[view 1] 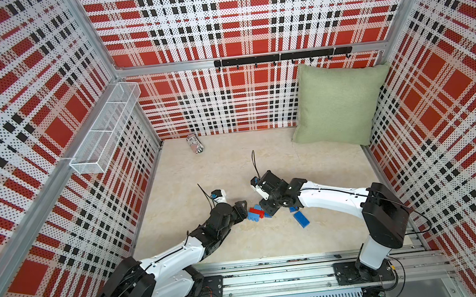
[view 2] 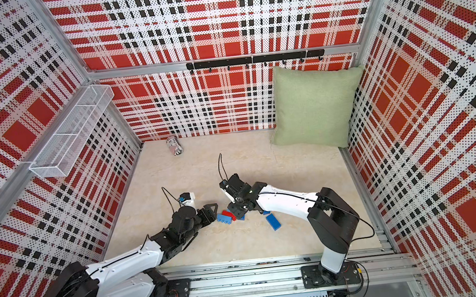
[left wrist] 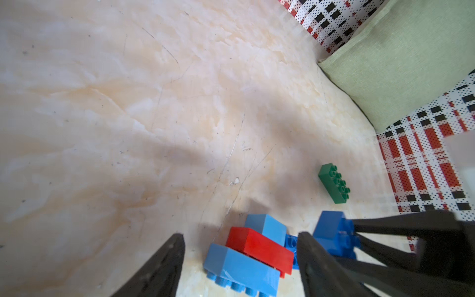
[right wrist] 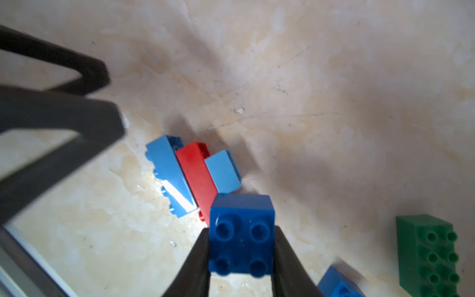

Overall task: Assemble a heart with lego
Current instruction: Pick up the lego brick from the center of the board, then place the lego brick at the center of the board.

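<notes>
The heart (view 1: 255, 213) is a small cluster lying on its side: a long light-blue brick (left wrist: 239, 264), a long red brick (left wrist: 259, 248) and a short light-blue one (left wrist: 267, 226). My left gripper (left wrist: 241, 235) is open, its fingers just left of this cluster. Just to the right of the cluster, my right gripper (right wrist: 242, 230) is shut on a small square dark-blue lego brick (right wrist: 241, 205). Loose lego lies nearby: a green brick (left wrist: 334, 183), a long blue brick (view 1: 301, 219) and a small blue one (right wrist: 336, 282). The right arm hides the green brick in both top views.
A striped can (view 1: 195, 143) lies at the back wall. A green pillow (view 1: 339, 103) leans in the back right corner. A white wire basket (view 1: 106, 126) hangs on the left wall and a black hook rail (view 1: 281, 57) on the back wall.
</notes>
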`<move>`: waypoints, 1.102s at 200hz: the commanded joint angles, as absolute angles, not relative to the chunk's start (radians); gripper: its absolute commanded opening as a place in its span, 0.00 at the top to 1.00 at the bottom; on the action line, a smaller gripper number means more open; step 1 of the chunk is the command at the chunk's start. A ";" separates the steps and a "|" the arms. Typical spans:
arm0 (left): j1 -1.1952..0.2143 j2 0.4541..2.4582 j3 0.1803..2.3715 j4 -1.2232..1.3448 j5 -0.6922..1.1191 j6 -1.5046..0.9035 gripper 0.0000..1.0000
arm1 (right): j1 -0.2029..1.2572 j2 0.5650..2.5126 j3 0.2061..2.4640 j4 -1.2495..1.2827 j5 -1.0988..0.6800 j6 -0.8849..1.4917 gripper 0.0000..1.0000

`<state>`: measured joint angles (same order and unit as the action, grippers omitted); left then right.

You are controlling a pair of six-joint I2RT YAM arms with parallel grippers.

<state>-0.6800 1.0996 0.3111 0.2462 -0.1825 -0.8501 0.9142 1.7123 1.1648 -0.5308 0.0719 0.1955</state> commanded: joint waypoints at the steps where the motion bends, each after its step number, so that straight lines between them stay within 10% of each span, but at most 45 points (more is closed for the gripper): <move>1: -0.683 1.070 0.287 0.231 -0.163 -0.827 0.26 | 0.984 1.689 1.138 -0.558 0.210 0.198 0.73; 220: -0.572 0.985 0.230 0.171 -0.143 -0.801 0.25 | 1.259 1.919 1.090 -0.398 0.676 0.184 0.69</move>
